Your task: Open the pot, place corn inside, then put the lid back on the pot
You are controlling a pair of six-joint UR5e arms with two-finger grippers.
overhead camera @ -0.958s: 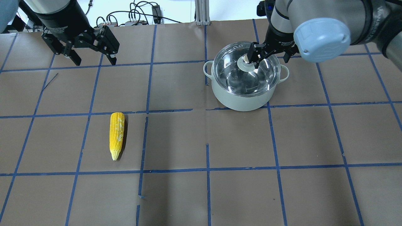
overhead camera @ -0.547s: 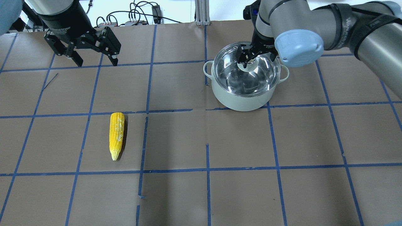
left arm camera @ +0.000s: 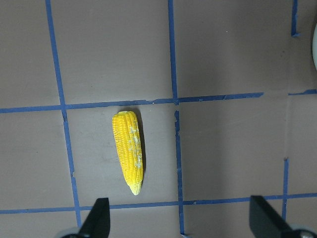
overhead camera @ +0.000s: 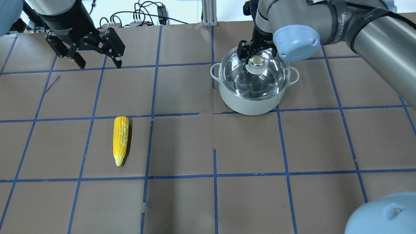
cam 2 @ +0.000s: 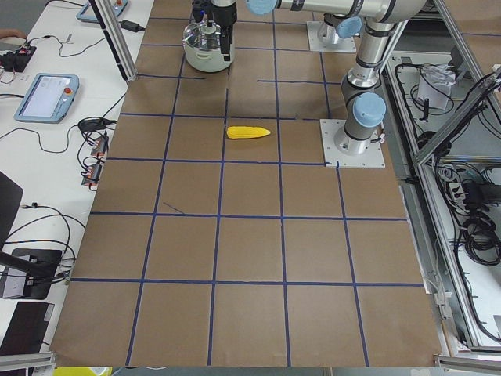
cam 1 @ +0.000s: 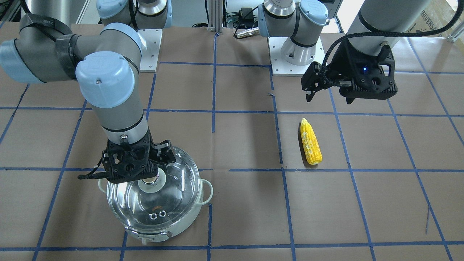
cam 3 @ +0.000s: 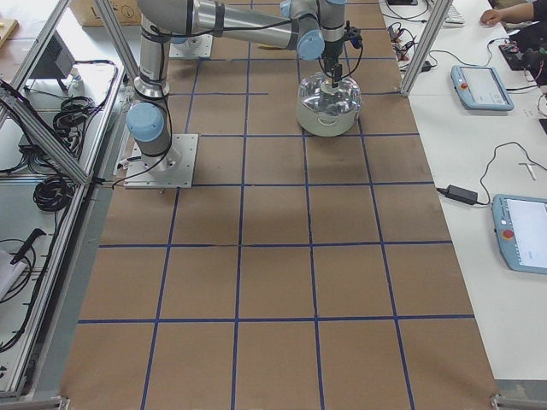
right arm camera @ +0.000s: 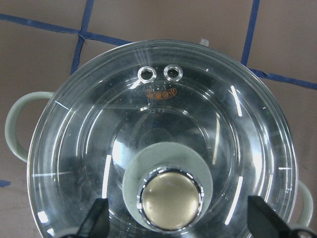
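**A:** Lid [right arm camera: 163, 114] on or off?

**B:** On, seated on the pot [overhead camera: 247, 104] at the far right of the table [overhead camera: 247, 201]. Opening looks like the step in hand. The right pincer [right arm camera: 179, 218] hangs released, one finger either side of the knob [right arm camera: 171, 199] (touching neither, by the wrist view).

**A:** Next?

**B:** Probably lower slightly, clench on the knob and lift straight up.

**A:** Corn [overhead camera: 121, 139]?

**B:** Flat at near left, well apart from the pot. The left pincer [overhead camera: 97, 61], also released, hovers beyond it at far left.

**A:** Room?

**B:** Plenty of bare table on the pot's near side for the lid. The far edge runs near behind the pot.
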